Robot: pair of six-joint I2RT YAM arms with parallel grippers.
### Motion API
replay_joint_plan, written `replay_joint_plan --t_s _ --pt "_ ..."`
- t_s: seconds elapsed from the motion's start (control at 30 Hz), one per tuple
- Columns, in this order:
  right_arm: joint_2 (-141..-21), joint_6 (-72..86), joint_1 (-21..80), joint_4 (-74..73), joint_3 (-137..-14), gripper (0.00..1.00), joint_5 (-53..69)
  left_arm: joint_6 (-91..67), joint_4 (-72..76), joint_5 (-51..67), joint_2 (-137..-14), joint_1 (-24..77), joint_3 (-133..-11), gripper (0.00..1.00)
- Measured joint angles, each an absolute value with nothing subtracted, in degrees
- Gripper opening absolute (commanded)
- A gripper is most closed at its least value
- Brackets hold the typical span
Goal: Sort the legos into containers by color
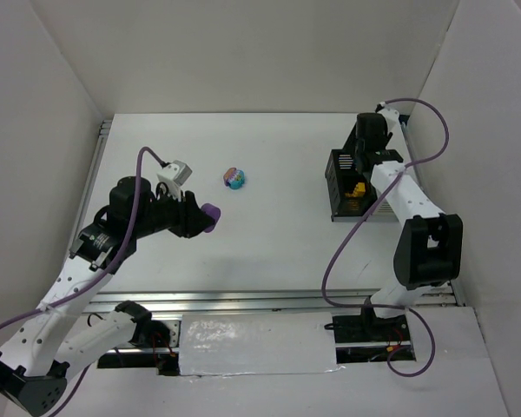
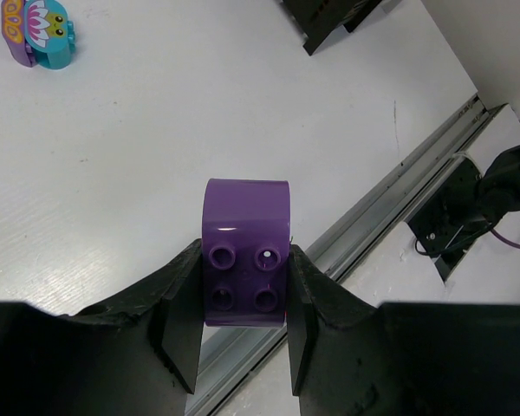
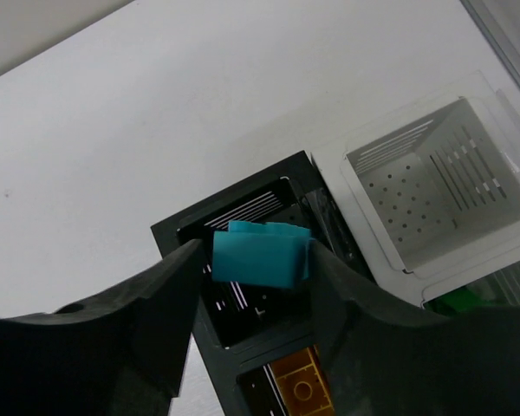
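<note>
Top external shows legos (image 1: 234, 179) on a white table (image 1: 269, 252) between walls (image 1: 243, 52)

Lego bricks and slatted bins, partway sorted

A purple brick (image 2: 245, 251) is being held by its sides, studs showing. A teal brick (image 3: 262, 253) is being released over one compartment of the black bin (image 3: 232, 199). An orange-yellow brick (image 3: 302, 386) is lying in the next compartment, beside a white bin (image 3: 357, 217). A teal-and-purple pair (image 2: 36, 33) is lying well apart from the bins.

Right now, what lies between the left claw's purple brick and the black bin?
Bare table, in the top view; the teal-and-purple lego pair sits farther back.
</note>
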State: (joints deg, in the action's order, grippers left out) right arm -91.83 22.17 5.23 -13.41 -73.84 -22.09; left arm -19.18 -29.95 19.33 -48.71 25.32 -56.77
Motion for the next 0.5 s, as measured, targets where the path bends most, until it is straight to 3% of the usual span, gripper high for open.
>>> replay_joint_plan --t_s 0.13,0.33,0.5 --pt "-92.1 22.2 5.3 -13.8 -74.4 0.76 -21.7 -19.2 -30.0 19.8 -48.7 25.3 -56.8 0.0" --pt "-90.6 22.3 5.3 -14.8 -74.4 0.79 -16.8 -19.2 -29.4 22.1 -48.7 24.9 -56.8 0.0" --pt "-79.7 23.3 5.8 -11.0 -68.6 0.77 11.5 -19.2 -27.4 30.5 -48.8 23.7 -56.8 0.0"
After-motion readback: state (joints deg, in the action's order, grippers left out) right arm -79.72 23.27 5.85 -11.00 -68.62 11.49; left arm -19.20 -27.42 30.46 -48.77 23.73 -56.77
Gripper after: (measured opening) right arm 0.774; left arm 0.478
